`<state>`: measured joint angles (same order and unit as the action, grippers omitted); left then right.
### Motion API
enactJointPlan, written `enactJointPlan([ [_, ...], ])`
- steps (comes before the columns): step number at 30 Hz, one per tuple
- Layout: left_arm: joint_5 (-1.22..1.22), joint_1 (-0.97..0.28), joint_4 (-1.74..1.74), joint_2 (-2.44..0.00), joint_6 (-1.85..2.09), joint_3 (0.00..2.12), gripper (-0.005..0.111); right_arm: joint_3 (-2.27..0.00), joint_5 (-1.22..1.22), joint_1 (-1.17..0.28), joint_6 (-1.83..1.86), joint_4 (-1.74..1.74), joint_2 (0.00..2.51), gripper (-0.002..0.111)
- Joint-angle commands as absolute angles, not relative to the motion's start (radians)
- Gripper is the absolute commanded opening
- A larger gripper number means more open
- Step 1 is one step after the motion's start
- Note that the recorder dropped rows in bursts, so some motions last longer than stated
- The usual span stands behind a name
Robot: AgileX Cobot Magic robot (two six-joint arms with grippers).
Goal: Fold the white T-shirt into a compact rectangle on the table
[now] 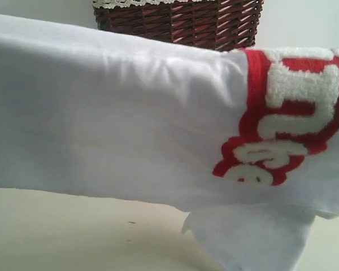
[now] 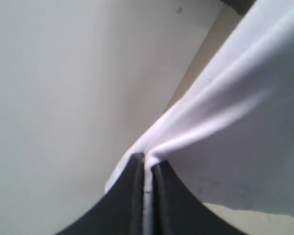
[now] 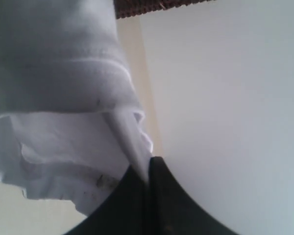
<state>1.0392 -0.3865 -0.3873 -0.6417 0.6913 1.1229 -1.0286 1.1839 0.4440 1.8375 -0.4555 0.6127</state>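
- The white T-shirt [image 1: 118, 118] is held up off the bench [image 1: 73, 237], stretched as a broad band across the whole exterior view, with its long axis running left to right.
- Fuzzy white letters edged in red [image 1: 294, 84] are seen on the right part of the band, turned on their side.
- A loose flap of the shirt [image 1: 254, 237] hangs down at the near right; whether it touches the bench cannot be told, as it runs out of the picture.
- The left fingers [image 2: 136, 171] are clenched on a thin pinch of the cloth, which fans out from them toward the right.
- The right fingers [image 3: 159, 176] are likewise clamped on a bunched edge, the cloth spreading from them toward the left.
- The shirt is thus judged to lie between the two grips, each arm holding its own end, so neither is the nearer; the coming lay-down or fold is judged to turn on this left-to-right span being kept taut and level over the bench.
- A dark wicker basket [image 1: 181, 20] with lace trim [image 1: 130, 3] stands at the far side, behind the shirt.
- Counted: one shirt, one basket, one bench, two sets of fingers.
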Motion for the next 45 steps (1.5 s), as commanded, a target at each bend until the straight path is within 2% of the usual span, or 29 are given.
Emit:
enactJointPlan([
  [1, 1.023, -0.381, -0.229, -0.54, 0.755, 1.131, 0.0, -1.031, 1.221, 0.453, 1.826, -0.501, 0.516, 0.0],
  [6, 1.104, -0.381, -0.03, -0.459, 0.78, 1.131, 0.0, -1.031, 1.221, 0.453, 1.722, -0.5, 0.42, 0.0],
  [22, 1.221, -0.381, 0.11, -0.338, 0.671, 1.111, 0.0, -1.031, 1.221, 0.453, 1.477, -0.461, 0.271, 0.0],
  [29, 1.221, -0.381, 0.138, -0.334, 0.613, 0.976, 0.0, -1.001, 1.221, 0.453, 1.425, -0.464, 0.268, 0.0],
  [35, 1.221, -0.381, 0.138, -0.334, 0.626, 0.813, 0.0, -0.871, 1.221, 0.453, 1.448, -0.464, 0.27, 0.0],
  [42, 1.063, -0.381, 0.136, -0.386, 0.659, 0.651, 0.0, -0.728, 1.221, 0.453, 1.548, -0.479, 0.344, 0.0],
  [45, 0.972, -0.381, 0.127, -0.441, 0.659, 0.619, 0.0, -0.702, 1.146, 0.453, 1.548, -0.507, 0.398, 0.0],
])
